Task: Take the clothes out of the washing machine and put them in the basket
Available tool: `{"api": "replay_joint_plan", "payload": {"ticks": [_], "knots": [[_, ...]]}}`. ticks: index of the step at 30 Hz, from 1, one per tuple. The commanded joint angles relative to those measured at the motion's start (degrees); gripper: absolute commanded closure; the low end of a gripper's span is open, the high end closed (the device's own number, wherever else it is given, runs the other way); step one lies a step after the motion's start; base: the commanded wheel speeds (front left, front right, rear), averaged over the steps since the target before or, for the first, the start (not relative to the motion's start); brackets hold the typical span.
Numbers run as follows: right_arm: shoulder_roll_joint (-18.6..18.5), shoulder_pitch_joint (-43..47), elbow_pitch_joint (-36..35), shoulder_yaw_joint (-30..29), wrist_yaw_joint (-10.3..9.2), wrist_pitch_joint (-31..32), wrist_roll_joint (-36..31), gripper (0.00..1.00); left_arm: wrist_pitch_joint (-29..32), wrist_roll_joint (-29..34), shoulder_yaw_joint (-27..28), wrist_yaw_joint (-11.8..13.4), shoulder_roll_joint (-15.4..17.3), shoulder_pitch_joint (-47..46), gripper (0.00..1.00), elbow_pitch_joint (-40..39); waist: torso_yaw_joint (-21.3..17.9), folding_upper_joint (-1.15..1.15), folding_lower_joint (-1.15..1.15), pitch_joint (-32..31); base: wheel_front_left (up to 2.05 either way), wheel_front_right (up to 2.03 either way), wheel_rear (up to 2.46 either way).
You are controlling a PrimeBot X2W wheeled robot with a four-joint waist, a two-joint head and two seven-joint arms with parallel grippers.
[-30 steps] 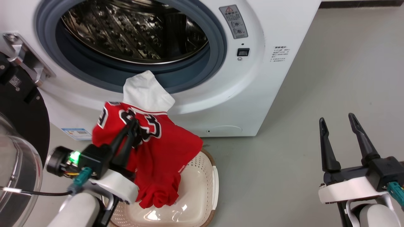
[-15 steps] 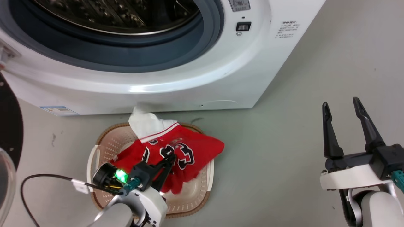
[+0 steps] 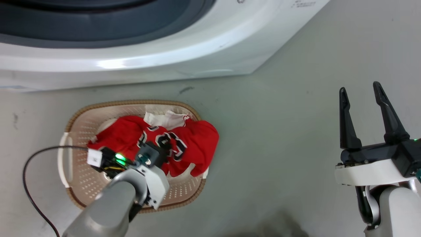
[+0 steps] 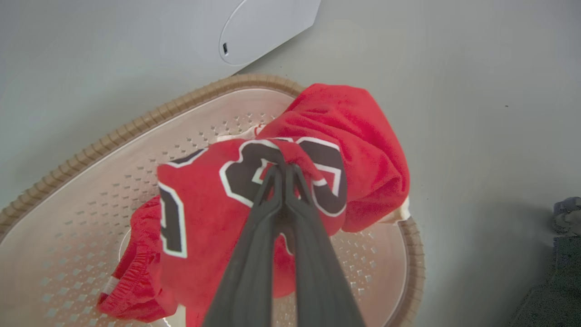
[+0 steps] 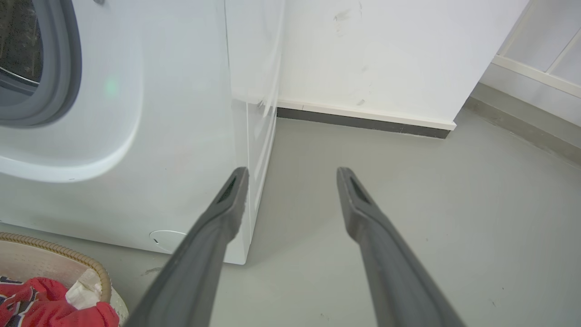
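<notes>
One bright red fabric jersey [image 4: 213,204], now lowered into cream perforated plastic basket [image 3: 131,102], left gripper [image 4: 285,167] still pinching it, right gripper [image 3: 359,86] spread.

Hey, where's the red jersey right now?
Head view, lower left: the red jersey lies in the basket on the floor before the washing machine, the left pincer shut on it.

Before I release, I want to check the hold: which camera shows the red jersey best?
The left wrist view: the jersey sits large, the left gripper shut on a fold at its black number, over the basket. The head view shows it partly behind the left arm; the right wrist view catches a red corner.
</notes>
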Motion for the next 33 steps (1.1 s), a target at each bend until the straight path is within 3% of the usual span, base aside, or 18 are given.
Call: {"api": "replay_joint_plan", "payload": {"ticks": [1,11,20,21,22,25,33], "knots": [[0.1,-1.1,-0.6,-0.1,-0.06,-0.1,0.7,0.00,-0.1,-0.6,0.6,-0.1,-0.6,-2.9,1.00,3.9,-2.6,-0.01,-0.01,4.8,0.00,0.00,0.00],[0.1,-2.1,-1.4,0.2,-0.06,-0.1,1.9,0.00,-0.6,-1.3,0.8,-0.5,-2.5,-10.9,1.00,16.4,-5.1,-0.01,-0.01,11.1,0.00,0.00,0.00],[0.1,-2.2,-1.3,0.6,-0.06,-0.1,2.3,0.00,-1.0,-3.1,1.7,-0.5,-4.2,-13.4,1.00,23.6,-5.7,-0.01,-0.01,11.7,0.00,0.00,0.00],[0.1,-2.3,-1.2,0.5,-0.06,-0.1,2.3,0.00,-1.1,-3.1,1.6,-0.5,-4.4,-13.3,0.57,23.8,-5.6,-0.01,-0.01,11.4,0.00,0.00,0.00],[0.1,-2.4,-1.1,0.4,-0.06,-0.1,2.2,0.00,-1.2,-3.0,1.5,-0.3,-4.5,-13.2,0.00,23.9,-5.5,-0.01,-0.01,11.1,0.00,0.00,0.00],[0.1,-2.7,-0.8,0.0,-0.06,-0.1,1.8,0.00,-1.3,-3.2,1.5,-0.4,-5.0,-12.4,0.00,24.0,-4.8,-0.01,-0.01,9.6,0.00,0.00,0.00],[0.0,-1.3,1.7,-1.5,-0.06,-0.1,0.8,0.00,-1.3,-5.8,4.1,-0.9,-5.6,-6.4,0.00,11.2,-0.5,-0.01,-0.01,-0.6,0.00,0.00,0.00]]}}
